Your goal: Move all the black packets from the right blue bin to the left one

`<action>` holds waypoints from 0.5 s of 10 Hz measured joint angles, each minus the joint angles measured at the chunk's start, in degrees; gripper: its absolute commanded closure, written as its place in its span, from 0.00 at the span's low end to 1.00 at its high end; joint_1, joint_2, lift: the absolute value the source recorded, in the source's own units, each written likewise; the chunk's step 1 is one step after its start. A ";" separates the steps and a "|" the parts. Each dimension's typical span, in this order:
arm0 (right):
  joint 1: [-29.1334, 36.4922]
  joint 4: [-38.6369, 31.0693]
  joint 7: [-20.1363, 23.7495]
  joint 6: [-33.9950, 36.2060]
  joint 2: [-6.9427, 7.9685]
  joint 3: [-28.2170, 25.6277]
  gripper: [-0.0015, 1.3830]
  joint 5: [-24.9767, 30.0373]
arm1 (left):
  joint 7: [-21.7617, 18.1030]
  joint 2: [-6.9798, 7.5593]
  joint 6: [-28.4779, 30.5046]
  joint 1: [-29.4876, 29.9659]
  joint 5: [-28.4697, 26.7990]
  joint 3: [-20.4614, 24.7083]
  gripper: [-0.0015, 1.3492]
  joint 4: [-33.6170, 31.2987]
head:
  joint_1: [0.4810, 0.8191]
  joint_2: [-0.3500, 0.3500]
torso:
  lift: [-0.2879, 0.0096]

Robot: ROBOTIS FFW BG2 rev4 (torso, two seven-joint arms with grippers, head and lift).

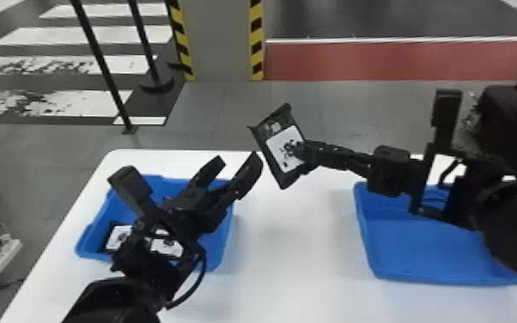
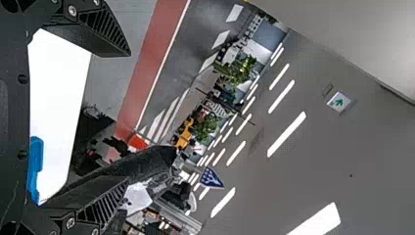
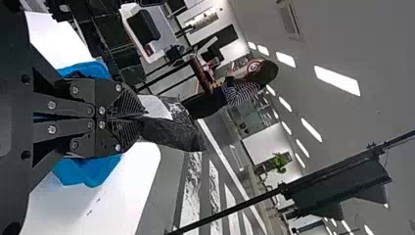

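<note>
Above the back of the table, my right gripper [image 1: 307, 152] is shut on a black packet [image 1: 272, 129] with a white label, which hangs tilted in the air. In the right wrist view, the right gripper [image 3: 139, 116] pinches the edge of the black packet [image 3: 171, 132]. My left gripper [image 1: 238, 172] stands open over the right back part of the left blue bin [image 1: 227, 240], its fingers close to the packet but apart from it. The left wrist view has the left gripper [image 2: 147, 103] with nothing between its fingers. Black packets [image 1: 118, 238] with white labels lie in the left bin, partly behind the left arm.
The right blue bin [image 1: 421, 253] stands under the right arm, its visible floor bare. Both bins rest on a white table [image 1: 292, 257]. Black posts [image 1: 103, 64] and a striped pillar [image 1: 221, 38] stand beyond the table.
</note>
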 measured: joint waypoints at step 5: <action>-2.29 4.28 1.15 0.02 0.29 1.65 0.84 -0.34 | -2.32 -0.08 -1.29 -1.19 5.74 -1.62 0.10 -0.01 | 0.55 0.62 | 0.60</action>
